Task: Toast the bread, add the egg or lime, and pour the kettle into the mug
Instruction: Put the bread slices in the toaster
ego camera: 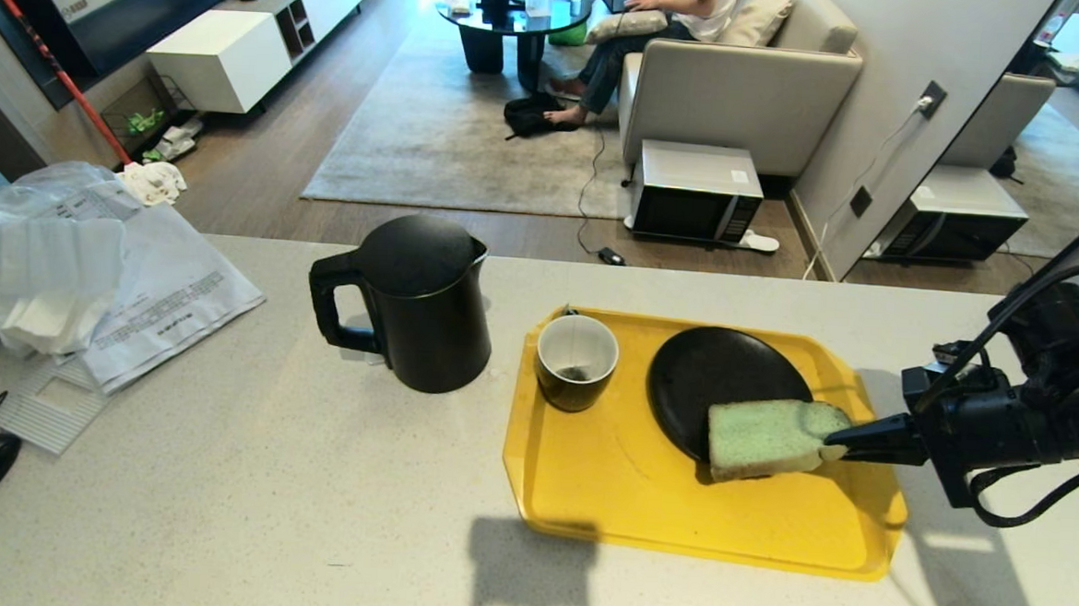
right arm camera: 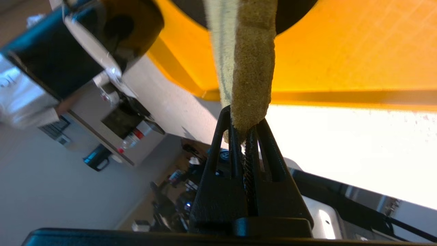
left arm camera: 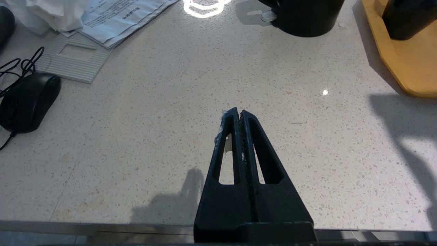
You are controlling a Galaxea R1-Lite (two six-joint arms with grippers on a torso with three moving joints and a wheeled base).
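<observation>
Early stage. Right gripper (ego camera: 835,439) pinches bread (ego camera: 766,437) by its crust, over plate's (ego camera: 712,367) 4 o'clock edge on tray (ego camera: 585,490). Not toasted; kettle (ego camera: 419,306) unpoured at mug's (ego camera: 576,361) 9 o'clock. Left gripper (left arm camera: 239,114) closed, empty, idle.

You will find the bread (ego camera: 766,437), a pale green slice with a thin tan crust, held by its right edge in the closed fingers (right arm camera: 251,135) of the right gripper (ego camera: 839,445), lying roughly flat over the near edge of the black plate (ego camera: 711,372) on the yellow tray (ego camera: 622,492). The mug (ego camera: 576,361), black outside and white inside, stands upright in the tray's far left corner with a tea bag inside it. The kettle (ego camera: 419,304), matte black with its lid closed, stands upright on the surface just left of the tray, handle pointing left.
</observation>
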